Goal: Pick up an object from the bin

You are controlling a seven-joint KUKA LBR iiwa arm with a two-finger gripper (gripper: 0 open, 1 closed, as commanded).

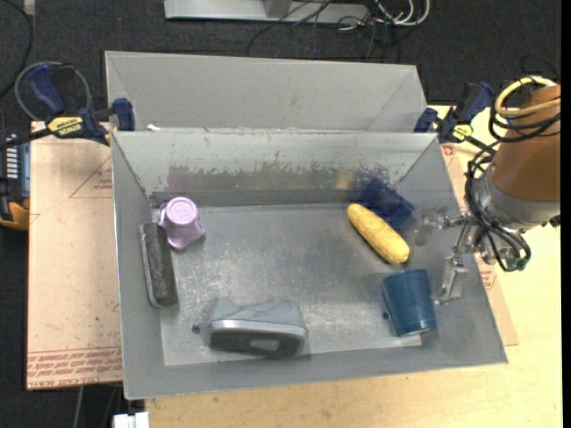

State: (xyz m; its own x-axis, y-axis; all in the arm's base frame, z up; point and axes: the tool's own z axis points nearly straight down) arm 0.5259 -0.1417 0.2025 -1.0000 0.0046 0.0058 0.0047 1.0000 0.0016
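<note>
My gripper (pixel 444 253) hangs over the bin's right side, open, with nothing between its metal fingers (pixel 451 281). A blue ribbed cup (pixel 409 303) lies on its side just below and left of it, close to the lower fingertip. A yellow corn cob (pixel 378 233) lies diagonally to the gripper's left. Behind the cob, a dark blue object (pixel 385 199) rests against the back right corner.
On the left side of the bin a purple cup (pixel 180 222) stands beside a long grey bar (pixel 158 264). A grey shoe-like object (pixel 257 329) lies near the front wall. The arm, with an orange cover and cables, comes in from the right.
</note>
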